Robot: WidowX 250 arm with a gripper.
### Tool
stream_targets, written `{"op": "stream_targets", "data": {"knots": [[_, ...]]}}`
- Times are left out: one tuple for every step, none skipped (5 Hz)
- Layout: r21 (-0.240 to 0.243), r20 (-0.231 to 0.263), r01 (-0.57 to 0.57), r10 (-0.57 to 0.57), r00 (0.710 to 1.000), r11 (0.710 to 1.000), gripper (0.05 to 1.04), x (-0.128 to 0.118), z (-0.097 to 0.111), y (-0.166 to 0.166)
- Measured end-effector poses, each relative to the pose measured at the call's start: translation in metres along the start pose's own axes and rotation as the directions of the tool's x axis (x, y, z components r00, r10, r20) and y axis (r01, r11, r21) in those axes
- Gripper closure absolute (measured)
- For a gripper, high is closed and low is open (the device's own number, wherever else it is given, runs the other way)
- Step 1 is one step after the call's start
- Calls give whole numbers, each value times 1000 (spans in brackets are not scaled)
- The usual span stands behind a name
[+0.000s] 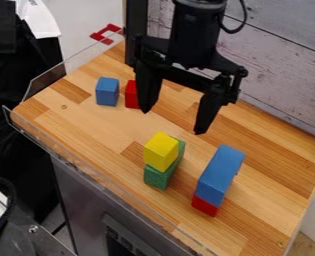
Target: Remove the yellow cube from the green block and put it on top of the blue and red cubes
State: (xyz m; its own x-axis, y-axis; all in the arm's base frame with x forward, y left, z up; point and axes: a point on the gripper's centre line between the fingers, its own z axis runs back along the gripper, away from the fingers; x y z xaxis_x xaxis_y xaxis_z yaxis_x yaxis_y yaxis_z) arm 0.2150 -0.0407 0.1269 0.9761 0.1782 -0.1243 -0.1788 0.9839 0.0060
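Observation:
My gripper (pixel 174 120) hangs open above the middle of the wooden table, its fingers spread wide with nothing between them. Below it and slightly nearer the front, a yellow cube (pixel 161 151) rests on top of a green block (pixel 161 175), covering part of it. A blue cube (pixel 107 91) stands at the upper left, close beside a red cube (pixel 131 95), which one of my fingers partly hides. At the lower right a long blue block (pixel 219 174) lies over a red block (pixel 205 206), whose lower end shows beneath it.
The wooden table top (pixel 93 135) has a clear plastic rail along its left and front edges. A pale plank wall (pixel 280 65) rises behind it, with a red bracket (pixel 107 34) at the far left corner.

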Motion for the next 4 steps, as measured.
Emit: {"op": "stream_targets", "data": {"knots": [[10,-29,1,0,1000,1000,84,-2,-7,1],[21,-38,-32,33,999,999,84,-3,-18,14],[27,-58,-60,61,996,998,84,-5,-23,24],[10,-70,-70,70,995,998,84,-6,-27,27]]}}
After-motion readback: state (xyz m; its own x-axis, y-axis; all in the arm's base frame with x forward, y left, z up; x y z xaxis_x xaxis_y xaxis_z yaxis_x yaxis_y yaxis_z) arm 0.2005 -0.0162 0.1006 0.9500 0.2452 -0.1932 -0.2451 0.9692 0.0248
